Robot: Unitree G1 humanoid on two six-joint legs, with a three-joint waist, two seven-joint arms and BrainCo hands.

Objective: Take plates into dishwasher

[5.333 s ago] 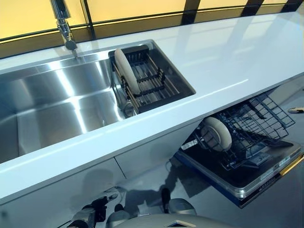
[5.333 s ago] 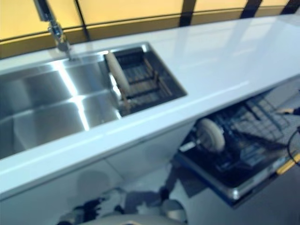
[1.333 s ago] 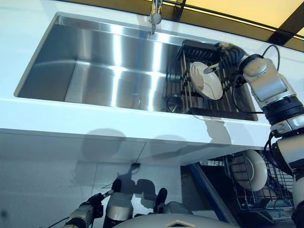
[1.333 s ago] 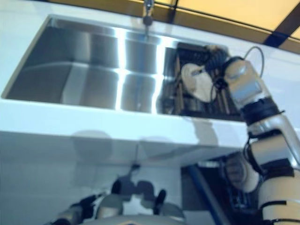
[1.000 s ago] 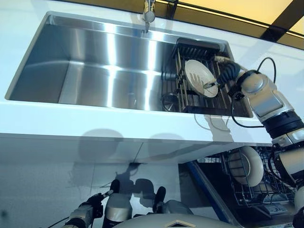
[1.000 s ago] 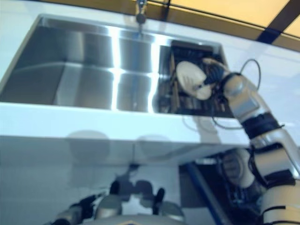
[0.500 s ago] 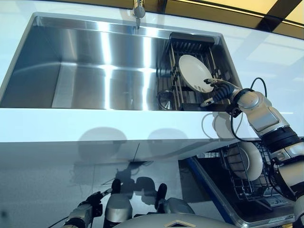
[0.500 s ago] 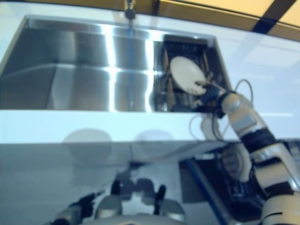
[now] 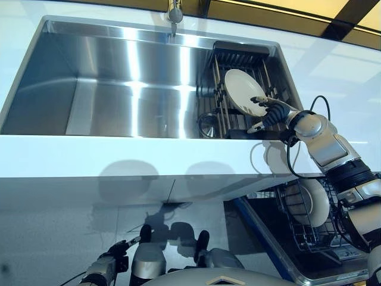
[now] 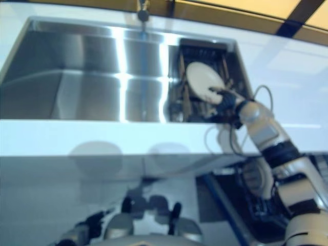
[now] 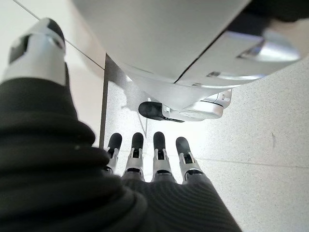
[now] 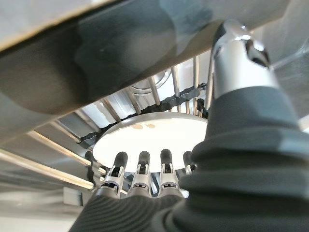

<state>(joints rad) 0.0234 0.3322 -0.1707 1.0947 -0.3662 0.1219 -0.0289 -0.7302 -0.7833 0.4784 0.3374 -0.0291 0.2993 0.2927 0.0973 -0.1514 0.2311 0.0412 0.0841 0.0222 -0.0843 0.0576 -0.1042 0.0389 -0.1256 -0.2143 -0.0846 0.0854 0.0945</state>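
A white plate (image 9: 240, 89) leans on edge in the dark dish rack (image 9: 238, 56) at the right end of the steel sink (image 9: 119, 77). My right hand (image 9: 275, 112) reaches over the counter's front edge to the plate's near rim. In the right wrist view its fingers (image 12: 142, 169) are straight, their tips at the rim of the plate (image 12: 149, 137), with the thumb held apart. Nothing is grasped. A second white plate (image 9: 312, 202) stands in the pulled-out dishwasher rack (image 9: 297, 238) below the counter. My left hand (image 11: 154, 159) hangs low by the floor, fingers straight and empty.
The white countertop (image 9: 119, 158) runs along the sink's front, and its edge lies between my right arm and the dishwasher. A faucet (image 9: 174, 11) stands behind the sink. The open dishwasher door (image 9: 309, 275) juts out at the lower right.
Since half a second ago my right hand has moved toward the plate, and its fingers now lie against the plate's rim. The plate stays in the rack.
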